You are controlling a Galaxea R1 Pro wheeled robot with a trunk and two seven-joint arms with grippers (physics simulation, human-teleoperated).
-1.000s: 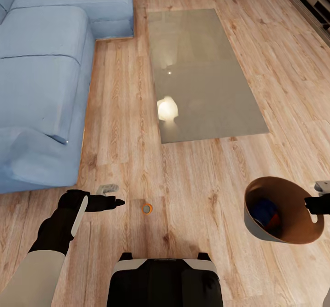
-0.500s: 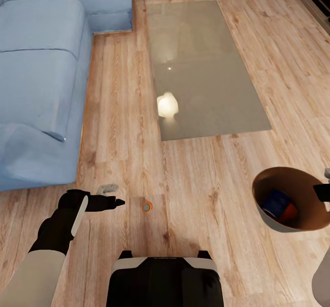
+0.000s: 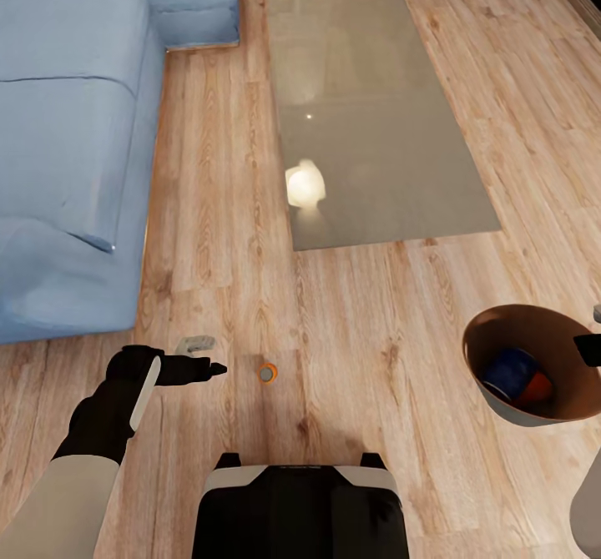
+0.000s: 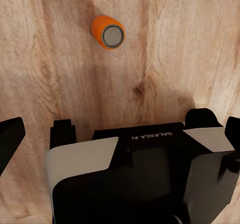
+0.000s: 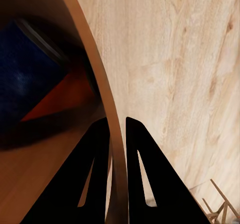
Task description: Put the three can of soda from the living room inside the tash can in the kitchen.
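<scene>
Soda can point(image 3: 266, 373) stands on floor just beyond open left gripper point(image 3: 203, 357); right gripper point(image 5: 116, 134) pinches bin wall point(image 5: 95, 78)

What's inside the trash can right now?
Inside the trash can: a dark blue can and an orange can, side by side. Its near wall hides their lower parts.

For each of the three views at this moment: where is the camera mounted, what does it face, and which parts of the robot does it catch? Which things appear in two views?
Head view: from the head, down over the floor, sofa and coffee table; shows the left claw and base.
Left wrist view: down at the orange can on the floor; shows the base.
Right wrist view: along the right claw, pinching the trash can wall.
Shared: orange can (head, left wrist); trash can (head, right wrist).
</scene>
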